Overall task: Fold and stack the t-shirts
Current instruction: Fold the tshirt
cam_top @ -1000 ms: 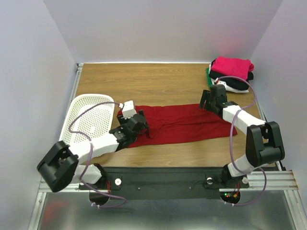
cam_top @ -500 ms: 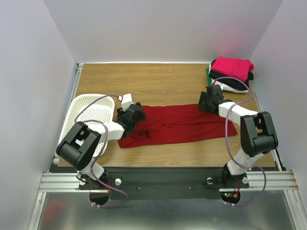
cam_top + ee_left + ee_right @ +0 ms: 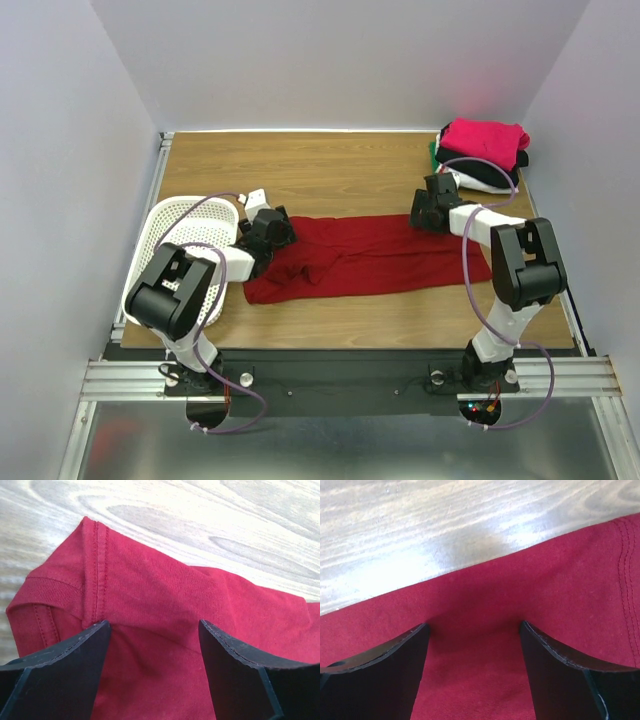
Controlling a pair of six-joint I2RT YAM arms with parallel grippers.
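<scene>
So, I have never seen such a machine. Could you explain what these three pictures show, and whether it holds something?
These are two robot arms bolted to a wooden table. The wide picture is from a camera above and behind them: left arm on the left, right arm on the right. The two close pictures are from cameras on the wrists; the black shapes are each arm's own jaws. On the table lie a dark red t-shirt, laid out long, a white basket at the left, and a pile of folded shirts, pink on top, in the far right corner. Both pairs of jaws stand open at the red shirt's far edge, one at each end. Nothing is gripped.
</scene>
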